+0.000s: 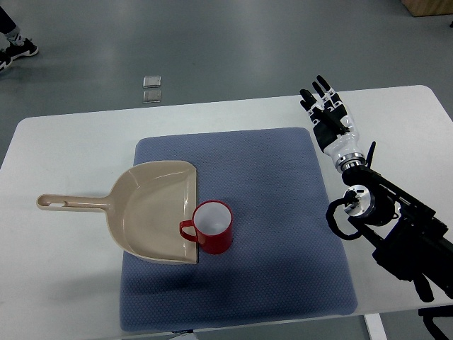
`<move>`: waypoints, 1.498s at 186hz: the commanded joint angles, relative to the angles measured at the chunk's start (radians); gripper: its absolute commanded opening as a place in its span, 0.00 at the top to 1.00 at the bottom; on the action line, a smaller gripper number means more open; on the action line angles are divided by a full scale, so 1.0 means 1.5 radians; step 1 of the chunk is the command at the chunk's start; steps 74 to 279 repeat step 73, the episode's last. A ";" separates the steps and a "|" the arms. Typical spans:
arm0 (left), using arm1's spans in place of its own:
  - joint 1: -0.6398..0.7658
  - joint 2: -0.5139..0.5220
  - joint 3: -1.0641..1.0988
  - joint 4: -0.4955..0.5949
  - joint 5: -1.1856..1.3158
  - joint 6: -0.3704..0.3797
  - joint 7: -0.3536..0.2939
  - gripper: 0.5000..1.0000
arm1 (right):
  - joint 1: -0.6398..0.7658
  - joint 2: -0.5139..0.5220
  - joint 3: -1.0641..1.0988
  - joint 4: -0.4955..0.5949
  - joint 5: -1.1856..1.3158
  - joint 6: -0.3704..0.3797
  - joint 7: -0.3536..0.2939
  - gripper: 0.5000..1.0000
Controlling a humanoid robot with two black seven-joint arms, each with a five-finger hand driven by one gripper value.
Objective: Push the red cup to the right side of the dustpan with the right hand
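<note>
One red cup stands upright on the blue mat, touching the open right edge of the beige dustpan, its handle toward the pan. Well apart, up and to the right, the right hand hovers over the white table, fingers extended and holding nothing.

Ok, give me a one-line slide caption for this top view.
Red cup upright on the blue mat, touching the dustpan's open edge; right hand open, raised beyond the mat's far right corner.
</note>
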State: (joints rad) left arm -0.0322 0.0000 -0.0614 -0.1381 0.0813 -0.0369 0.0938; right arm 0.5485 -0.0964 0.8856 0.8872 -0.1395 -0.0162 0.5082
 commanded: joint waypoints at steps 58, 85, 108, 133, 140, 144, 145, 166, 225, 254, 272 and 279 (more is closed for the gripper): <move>0.000 0.000 0.000 0.000 0.000 0.000 0.000 0.00 | 0.006 0.000 0.004 0.001 0.000 0.001 0.003 0.14; 0.000 0.000 0.000 0.000 0.000 0.000 0.000 0.00 | 0.004 0.000 0.014 0.001 0.000 0.002 0.002 0.14; 0.000 0.000 0.000 0.000 0.000 0.000 0.000 0.00 | 0.004 0.000 0.014 0.001 0.000 0.002 0.002 0.14; 0.000 0.000 0.000 0.000 0.000 0.000 0.000 0.00 | 0.004 0.000 0.014 0.001 0.000 0.002 0.002 0.14; 0.000 0.000 0.000 0.000 0.000 0.000 0.000 0.00 | 0.004 0.000 0.014 0.001 0.000 0.002 0.002 0.14; 0.000 0.000 0.000 0.000 0.000 0.000 0.000 0.00 | 0.004 0.000 0.014 0.001 0.000 0.002 0.002 0.14; 0.000 0.000 0.000 0.000 0.000 0.000 0.000 0.00 | 0.004 0.000 0.014 0.001 0.000 0.002 0.002 0.14; 0.000 0.000 0.000 0.000 0.000 0.000 0.000 0.00 | 0.004 0.000 0.014 0.001 0.000 0.002 0.002 0.14; 0.000 0.000 0.000 0.000 0.000 0.000 0.000 0.00 | 0.004 0.000 0.014 0.001 0.000 0.002 0.002 0.14; 0.000 0.000 0.000 0.000 0.000 0.000 0.000 0.00 | 0.004 0.000 0.014 0.001 0.000 0.002 0.002 0.14; 0.000 0.000 0.000 0.000 0.000 0.000 0.000 0.00 | 0.004 0.000 0.014 0.001 0.000 0.002 0.002 0.14; 0.000 0.000 0.000 0.000 0.000 0.000 0.000 0.00 | 0.004 0.000 0.014 0.001 0.000 0.002 0.002 0.14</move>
